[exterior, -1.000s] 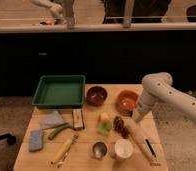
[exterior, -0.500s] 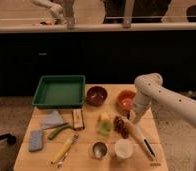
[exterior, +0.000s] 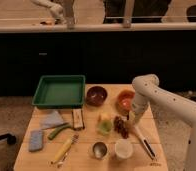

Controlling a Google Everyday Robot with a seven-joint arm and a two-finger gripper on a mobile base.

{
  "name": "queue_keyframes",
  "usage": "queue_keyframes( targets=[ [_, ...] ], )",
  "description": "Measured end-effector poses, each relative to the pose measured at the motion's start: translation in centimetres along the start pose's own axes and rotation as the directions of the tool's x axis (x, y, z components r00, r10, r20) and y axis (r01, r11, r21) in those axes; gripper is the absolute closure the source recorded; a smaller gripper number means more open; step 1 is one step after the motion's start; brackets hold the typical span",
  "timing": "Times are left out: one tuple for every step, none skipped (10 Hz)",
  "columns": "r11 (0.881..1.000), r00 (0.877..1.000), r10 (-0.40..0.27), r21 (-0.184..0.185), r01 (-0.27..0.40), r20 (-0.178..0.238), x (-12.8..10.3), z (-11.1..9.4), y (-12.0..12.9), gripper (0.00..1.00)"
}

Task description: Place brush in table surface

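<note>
The brush (exterior: pixel 143 140) is just over the light wooden table surface (exterior: pixel 83 162) at the front right, its pale half toward the middle and its black half toward the front right corner. My gripper (exterior: pixel 132 119) hangs from the white arm (exterior: pixel 147 86) that comes in from the right. It is low over the table, right at the brush's pale end and just in front of the orange bowl (exterior: pixel 125 100). I cannot tell whether it touches the brush.
A green tray (exterior: pixel 59 90) sits back left, a dark red bowl (exterior: pixel 96 95) beside it. Grapes (exterior: pixel 121 126), a green fruit (exterior: pixel 105 125), a white cup (exterior: pixel 123 148) and a metal cup (exterior: pixel 99 149) lie mid-table. A pale block (exterior: pixel 78 119), grey cloth (exterior: pixel 52 120), blue sponge (exterior: pixel 36 140) and yellow-handled utensil (exterior: pixel 63 148) lie left.
The arm and its gripper have come down, to the pale end of the brush. The brush has come down too; the other things have stayed in place.
</note>
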Motion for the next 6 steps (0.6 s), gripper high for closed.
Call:
queue_keyframes(
  targets=[
    [1.0, 1.0, 0.002, -0.001, -0.002, -0.008, -0.1, 0.3, -0.2, 1.0],
    [1.0, 1.0, 0.008, -0.003, -0.008, -0.026, -0.5, 1.1, -0.5, 1.0],
    [1.0, 0.999, 0.011, -0.003, -0.011, -0.035, -0.6, 1.4, -0.7, 1.0],
    [1.0, 0.999, 0.013, -0.001, -0.013, -0.045, -0.7, 1.6, -0.8, 1.0],
    [1.0, 0.998, 0.014, 0.002, -0.014, -0.056, -0.7, 1.8, -0.8, 1.0],
    [1.0, 0.998, 0.017, 0.011, -0.016, -0.062, -1.0, 2.1, -1.0, 1.0]
  ],
)
